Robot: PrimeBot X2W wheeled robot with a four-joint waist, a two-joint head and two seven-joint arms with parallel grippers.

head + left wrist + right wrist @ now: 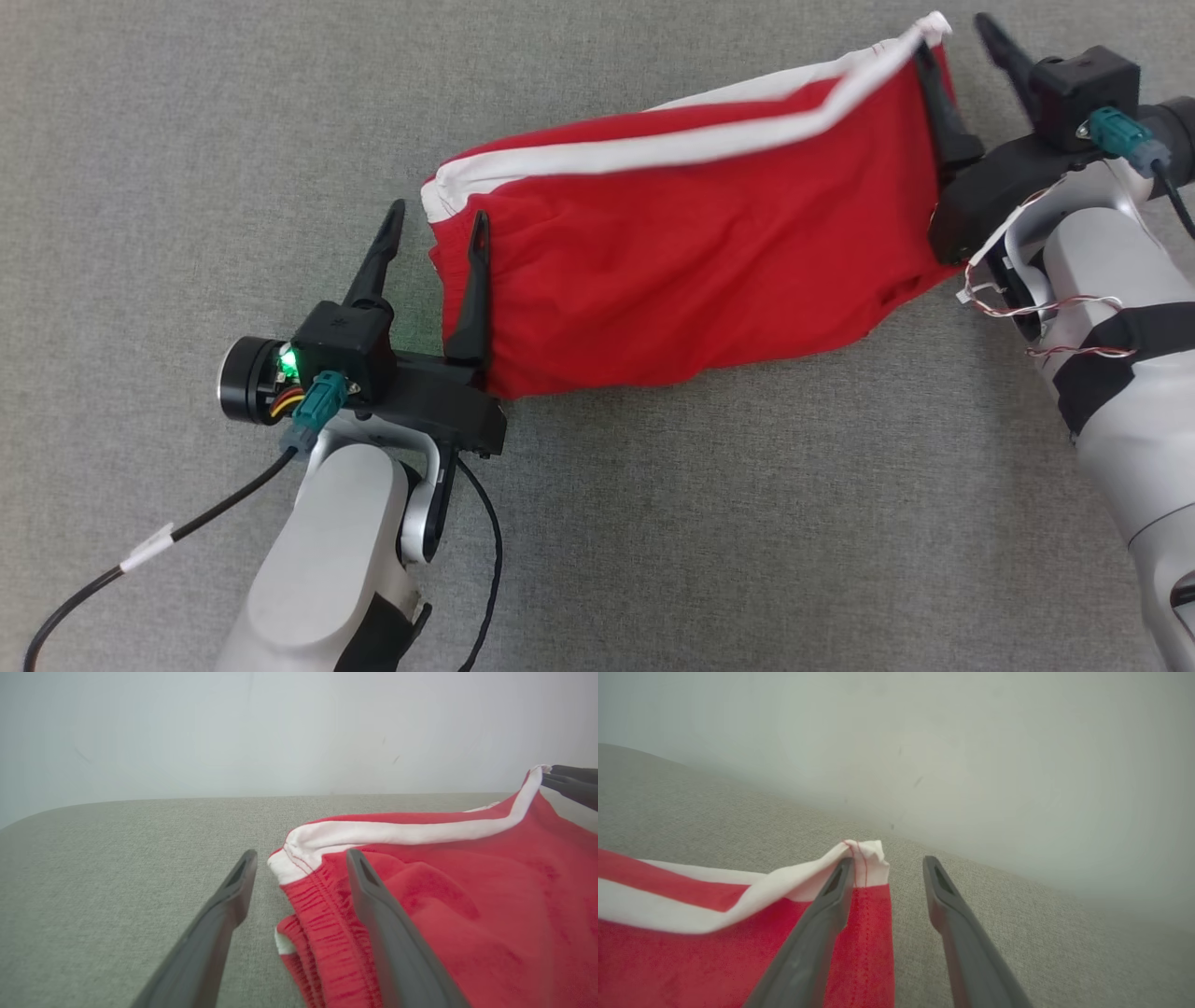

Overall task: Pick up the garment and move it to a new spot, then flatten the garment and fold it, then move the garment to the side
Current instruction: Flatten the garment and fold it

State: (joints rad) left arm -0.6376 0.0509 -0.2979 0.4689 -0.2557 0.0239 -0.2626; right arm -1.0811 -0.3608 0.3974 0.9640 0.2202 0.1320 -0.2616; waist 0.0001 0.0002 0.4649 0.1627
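So nearest me is my left gripper (434, 257), jaws spread wide and clamping nothing. One finger lies over the gathered waistband (317, 914) and the other sits out on the bare grey cloth surface (187, 140), so that end's corner pokes into the gap between them. From there the red shorts (691, 261) stretch off toward 2 o'clock in the head view, with the long axis running roughly 8 to 2 and each gripper at one end, so neither arm is really nearer. They look folded in half lengthwise but not flat: there's a soft billow through the middle, a few wrinkles, and the white stripe (653, 149) along the far edge is blurry. At the far end, my right gripper (954, 42) has its jaws apart too, not pinching. The white-edged corner just leans on the tip of one finger (831, 896) and looks a bit raised, though I can't tell if it's fully down. My guess is smoothing comes next, and both ends are right at my fingertips.
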